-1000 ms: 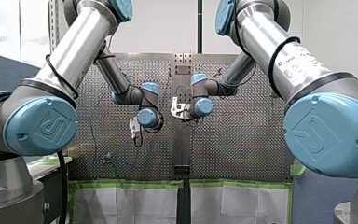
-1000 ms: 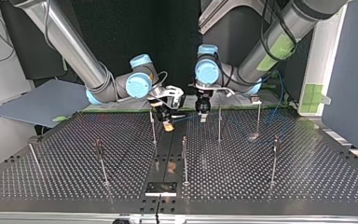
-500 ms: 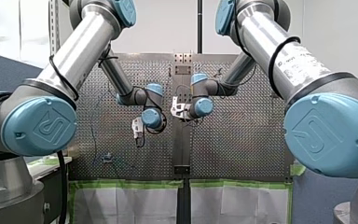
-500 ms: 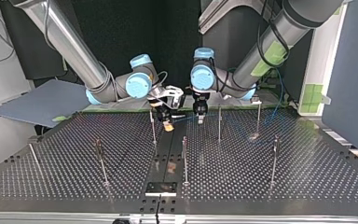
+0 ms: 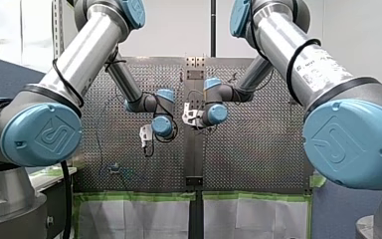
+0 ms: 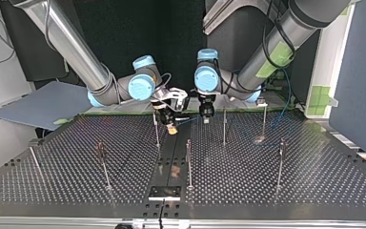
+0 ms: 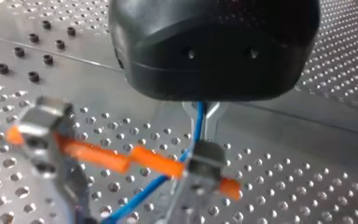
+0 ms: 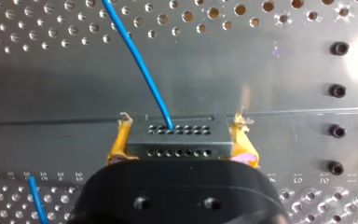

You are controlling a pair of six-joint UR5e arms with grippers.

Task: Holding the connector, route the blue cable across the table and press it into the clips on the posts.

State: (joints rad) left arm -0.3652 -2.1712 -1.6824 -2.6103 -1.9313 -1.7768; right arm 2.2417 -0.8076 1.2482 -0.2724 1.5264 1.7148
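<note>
- Clamping the grey connector (image 8: pixel 177 143) between its yellow pads (image 8: pixel 119 142), my right gripper (image 8: pixel 181 136) hangs over the perforated table (image 6: pixel 267 191), on the arms' side in the top view.
- From the connector, the blue cable (image 8: pixel 144 65) runs across to my left gripper (image 7: pixel 201 122), whose metal fingers (image 7: pixel 213 116) are closed on it.
- A grey clip (image 7: pixel 204 163) with orange parts stands just ahead of those fingers.

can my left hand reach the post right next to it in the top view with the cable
Probably yes. My left hand, gripping the blue cable, hangs just beside that post with nothing standing between them; my right hand sits on the other side, out of the way.
</note>
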